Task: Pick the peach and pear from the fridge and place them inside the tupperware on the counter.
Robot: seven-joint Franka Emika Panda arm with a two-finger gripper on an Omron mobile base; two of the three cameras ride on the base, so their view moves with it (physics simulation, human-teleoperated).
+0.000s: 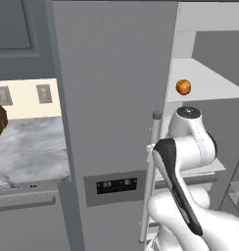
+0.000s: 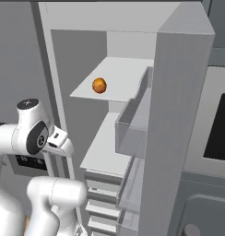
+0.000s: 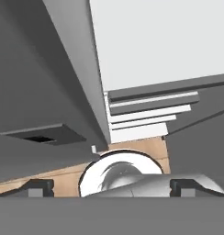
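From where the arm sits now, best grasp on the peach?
Grip the peach across its widest middle, coming in level from the fridge's open front. It is round, sits alone near the shelf's front edge, and the space above looks tight, so a top-down approach seems harder.

The left base view looks forward from behind and left of the arm, close to the fridge [image 1: 111, 98], with its closed grey front at twelve o'clock, the counter [image 1: 28, 147] at nine and the open compartment at two. The right base view looks from behind and right, straight into that open compartment, the door's inner bins [image 2: 133, 124] at three o'clock; both views share the upper shelf with the peach [image 1: 183, 87]. The hand view looks down from about the fridge's mid-height, with the stepped lower shelves [image 3: 146, 114] at twelve o'clock.
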